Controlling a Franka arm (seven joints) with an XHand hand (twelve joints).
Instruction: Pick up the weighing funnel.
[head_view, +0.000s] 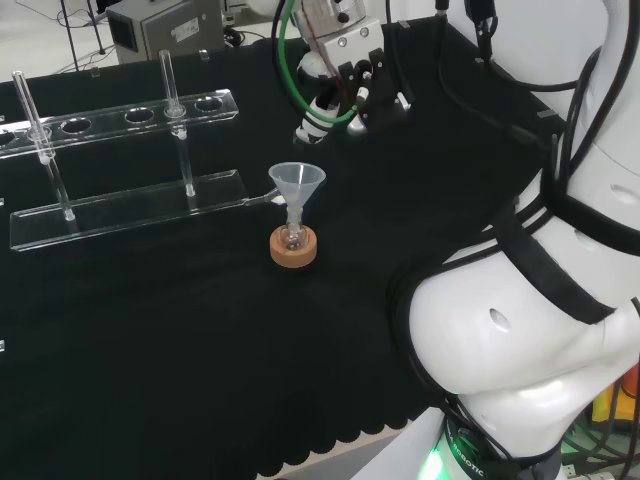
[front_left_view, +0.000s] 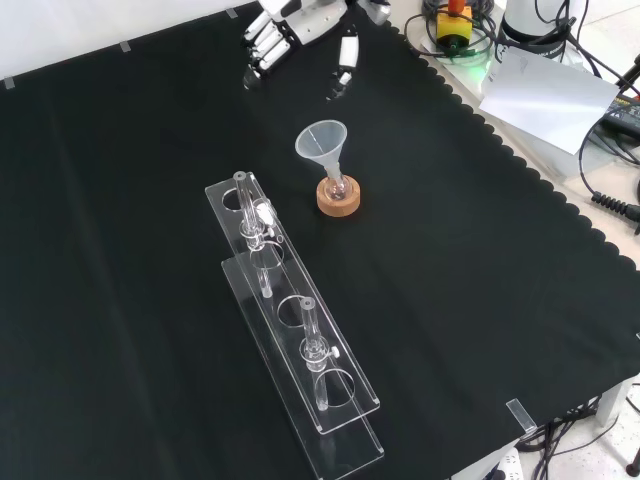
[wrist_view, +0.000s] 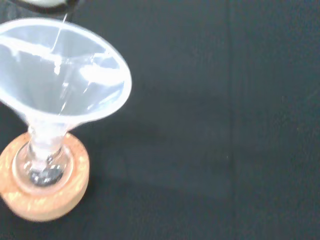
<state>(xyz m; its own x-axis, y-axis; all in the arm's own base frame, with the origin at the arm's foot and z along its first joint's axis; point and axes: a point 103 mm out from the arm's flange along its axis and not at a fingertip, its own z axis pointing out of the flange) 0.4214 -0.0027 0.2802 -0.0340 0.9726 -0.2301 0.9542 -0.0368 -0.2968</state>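
Black cloth stretches under the hand (head_view: 350, 85), fingers relaxed and holding nothing; the funnel (head_view: 297, 185) stands near, ahead of its fingertips. Pickup, I'd say, not yet begun.

Your arm (head_view: 530, 330): big white glossy links, rounded and bulbous. Black cable bundle (head_view: 548, 268) strapped across shell; look for small oval recess (head_view: 497, 318) in lower link. Green glow (head_view: 436, 462) at base, beside black band with white print. Your hand (head_view: 345, 80): white plates, black segments between, pale fingers (front_left_view: 265, 45) banded black. Green cable (head_view: 295, 70) loops at wrist, with thin reddish wires alongside.
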